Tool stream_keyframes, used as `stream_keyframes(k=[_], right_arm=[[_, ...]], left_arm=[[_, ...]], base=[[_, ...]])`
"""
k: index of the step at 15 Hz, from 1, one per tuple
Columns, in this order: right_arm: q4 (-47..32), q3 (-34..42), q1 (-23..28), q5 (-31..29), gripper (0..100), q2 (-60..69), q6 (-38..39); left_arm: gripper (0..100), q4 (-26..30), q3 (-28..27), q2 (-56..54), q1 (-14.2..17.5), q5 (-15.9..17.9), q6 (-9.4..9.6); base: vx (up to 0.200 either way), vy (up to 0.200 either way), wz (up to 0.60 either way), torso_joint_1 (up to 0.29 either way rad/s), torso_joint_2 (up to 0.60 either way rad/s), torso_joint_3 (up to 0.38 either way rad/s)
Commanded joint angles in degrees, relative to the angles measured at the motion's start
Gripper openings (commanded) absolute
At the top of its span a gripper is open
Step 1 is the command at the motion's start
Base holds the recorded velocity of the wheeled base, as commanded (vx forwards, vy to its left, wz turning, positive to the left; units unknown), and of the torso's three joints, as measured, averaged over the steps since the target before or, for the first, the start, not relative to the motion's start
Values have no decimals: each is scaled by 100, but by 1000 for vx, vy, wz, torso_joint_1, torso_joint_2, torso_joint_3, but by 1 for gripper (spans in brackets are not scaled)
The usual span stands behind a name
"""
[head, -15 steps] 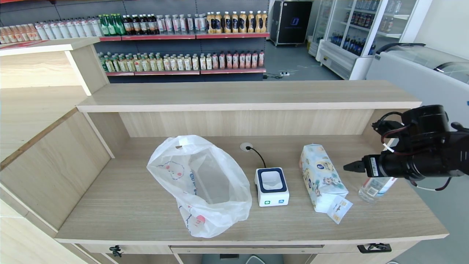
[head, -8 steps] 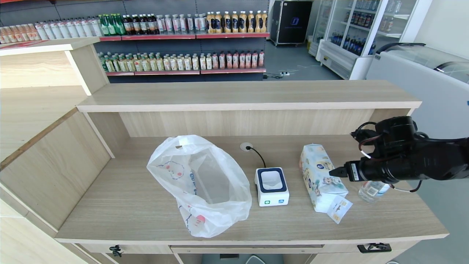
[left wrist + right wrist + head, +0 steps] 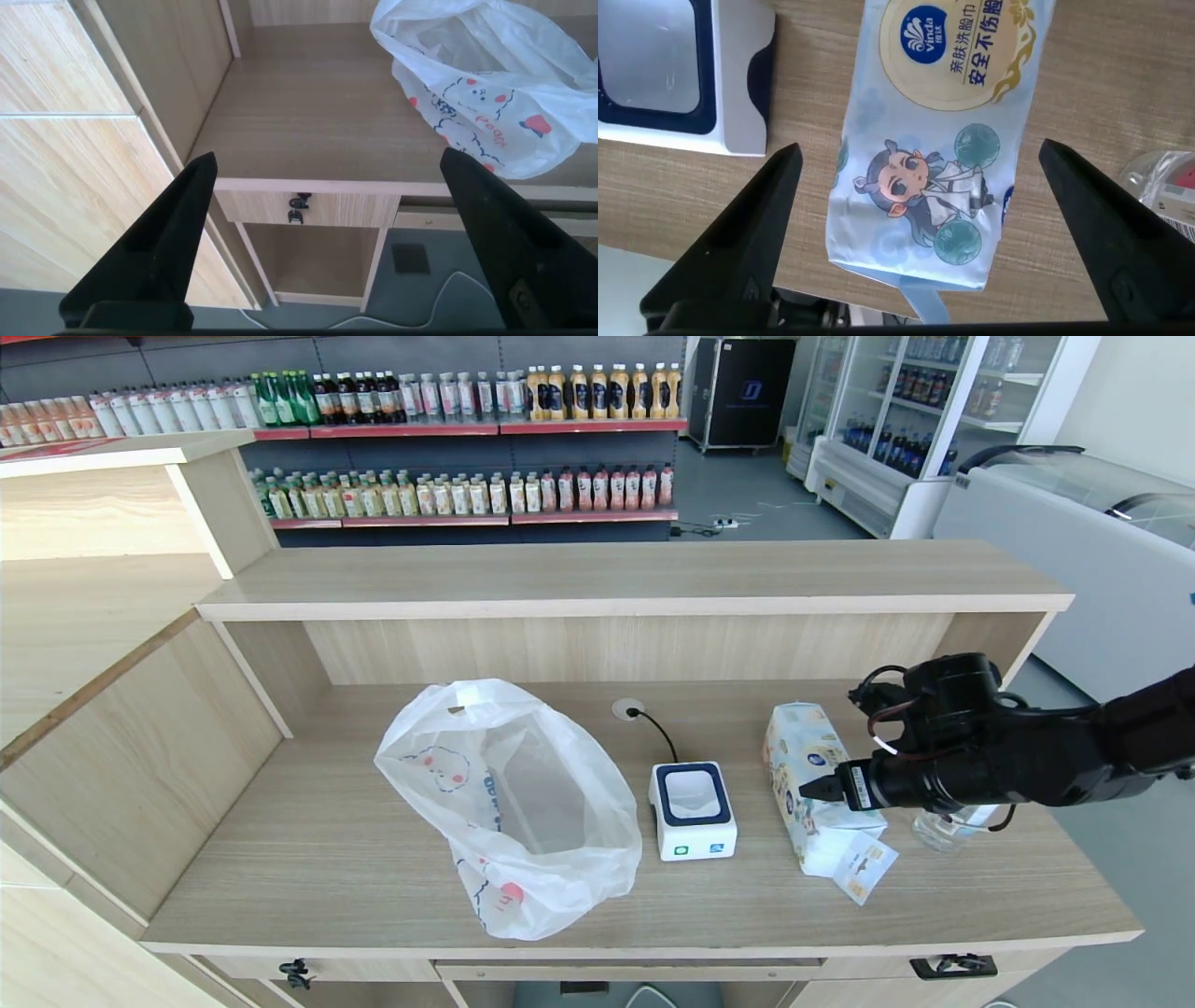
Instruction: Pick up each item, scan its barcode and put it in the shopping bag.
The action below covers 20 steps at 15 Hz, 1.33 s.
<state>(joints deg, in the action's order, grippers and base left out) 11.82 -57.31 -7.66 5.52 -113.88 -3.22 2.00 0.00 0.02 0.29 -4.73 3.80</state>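
Observation:
A pale blue tissue pack (image 3: pixel 814 775) with cartoon print lies on the wooden counter (image 3: pixel 308 859), right of the white scanner (image 3: pixel 692 810). My right gripper (image 3: pixel 814 790) hovers over the pack's middle. In the right wrist view the right gripper (image 3: pixel 920 238) is open, its fingers straddling the tissue pack (image 3: pixel 938 140). A clear water bottle (image 3: pixel 945 827) lies right of the pack, partly hidden by my arm. The white shopping bag (image 3: pixel 509 798) stands open left of the scanner. My left gripper (image 3: pixel 327 247) is open, raised by the counter's front left edge near the bag (image 3: pixel 486 75).
A black cable (image 3: pixel 658 733) runs from the scanner to a hole in the counter. A raised shelf (image 3: pixel 635 579) and side walls box the counter in at the back and left. A drawer handle (image 3: pixel 296 210) sits under the front edge.
My right arm has swung left and down, from above the bottle to over the tissue pack. Bag, scanner, pack and bottle have stayed put.

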Motion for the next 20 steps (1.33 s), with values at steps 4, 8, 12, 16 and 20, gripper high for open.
stream_keyframes(k=[4, 8, 12, 16, 20], right_arm=[[268, -8, -8, 10, 100, -415, -3], [628, -132, -25, 37, 100, -837, -3], [734, -316, -8, 28, 100, -1197, -188], [962, -430, 18, 45, 100, -1435, -179], [971, -404, 62, 125, 0, -1444, -197]], left_arm=[[100, 2, 0, -2, -3, -2, -2], [100, 2, 0, -2, -3, -2, -2], [100, 2, 0, -2, -3, -2, 6], [100, 2, 0, -2, 6, -2, 6], [100, 2, 0, -2, 6, -2, -2]], base=[[0, 0, 0, 0, 0, 0], [0, 0, 0, 0, 0, 0], [0, 0, 0, 0, 0, 0], [0, 0, 0, 0, 0, 0], [0, 0, 0, 0, 0, 0]])
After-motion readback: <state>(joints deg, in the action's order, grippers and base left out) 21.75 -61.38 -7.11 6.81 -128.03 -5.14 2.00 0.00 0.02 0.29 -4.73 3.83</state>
